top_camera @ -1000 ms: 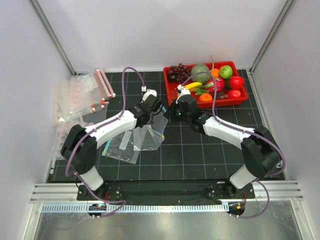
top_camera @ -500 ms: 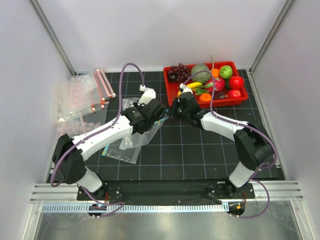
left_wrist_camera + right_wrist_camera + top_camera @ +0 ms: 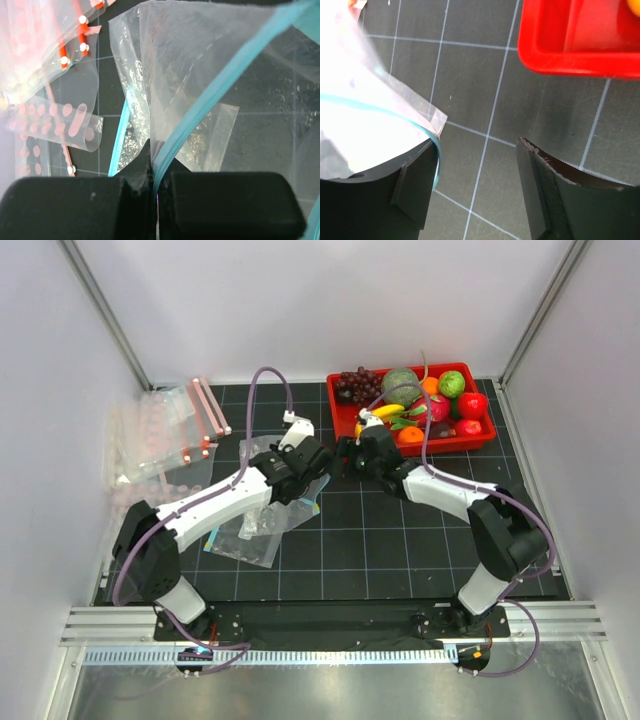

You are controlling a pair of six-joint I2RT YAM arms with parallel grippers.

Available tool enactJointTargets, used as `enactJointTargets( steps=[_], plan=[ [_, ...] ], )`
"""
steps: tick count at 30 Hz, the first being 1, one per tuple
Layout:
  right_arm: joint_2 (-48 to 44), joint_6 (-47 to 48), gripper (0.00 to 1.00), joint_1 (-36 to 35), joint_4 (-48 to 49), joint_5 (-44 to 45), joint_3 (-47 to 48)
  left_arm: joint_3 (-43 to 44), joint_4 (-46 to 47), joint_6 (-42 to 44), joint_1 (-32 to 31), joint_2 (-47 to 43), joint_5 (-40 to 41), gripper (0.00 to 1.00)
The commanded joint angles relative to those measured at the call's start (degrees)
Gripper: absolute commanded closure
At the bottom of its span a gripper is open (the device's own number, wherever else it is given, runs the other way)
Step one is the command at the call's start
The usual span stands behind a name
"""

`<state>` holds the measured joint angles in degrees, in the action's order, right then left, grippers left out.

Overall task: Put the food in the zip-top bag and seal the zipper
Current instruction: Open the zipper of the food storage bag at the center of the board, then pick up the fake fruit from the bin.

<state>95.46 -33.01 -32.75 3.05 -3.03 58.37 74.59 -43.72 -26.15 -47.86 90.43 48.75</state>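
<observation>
The zip-top bag is a clear pouch hanging from my left gripper over the middle of the mat. In the left wrist view that gripper is shut on the teal zipper at the bag's mouth. Just to its right my right gripper stands open; in its wrist view a corner of the bag lies against the left finger, with nothing between the fingers. The food sits in the red tray: green melon, banana, red fruit.
The tray also holds grapes and other toy fruit. A heap of clear bags with pink-red strips lies at the left. Another flat clear bag rests on the mat under the held one. White walls enclose the mat.
My right gripper has opened and let go of the bag's edge. The left gripper keeps its hold and the bag has sagged leftward.
</observation>
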Motion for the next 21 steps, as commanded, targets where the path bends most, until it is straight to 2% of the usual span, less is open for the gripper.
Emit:
enactJointTargets(
  steps=[1, 10, 13, 17, 21],
  plan=[
    [-4.3, 0.8, 0.3, 0.2, 5.7, -2.5, -1.8, 1.6, 2.9, 2.0, 1.7, 2.3, -2.3, 0.97],
    [-9.1, -0.1, 0.25, 0.3, 12.0, -7.9, -5.5, 3.1, 3.0, 2.6, 2.7, 5.8, -4.2, 0.99],
    [-11.2, 0.5, 0.12, 0.6, 11.5, -6.9, -6.1, 2.9, 3.0, 2.4, 2.9, 5.7, -4.1, 0.99],
    [-17.2, 2.8, 0.0, 2.2, 7.1, 0.5, -6.0, 2.8, 2.8, 2.1, 3.0, 5.6, -4.3, 0.99],
    [-19.2, 5.0, 0.0, 5.8, 1.6, 12.7, -3.4, 3.0, 2.9, 2.0, 3.1, 5.5, -6.6, 0.99]
  ],
)
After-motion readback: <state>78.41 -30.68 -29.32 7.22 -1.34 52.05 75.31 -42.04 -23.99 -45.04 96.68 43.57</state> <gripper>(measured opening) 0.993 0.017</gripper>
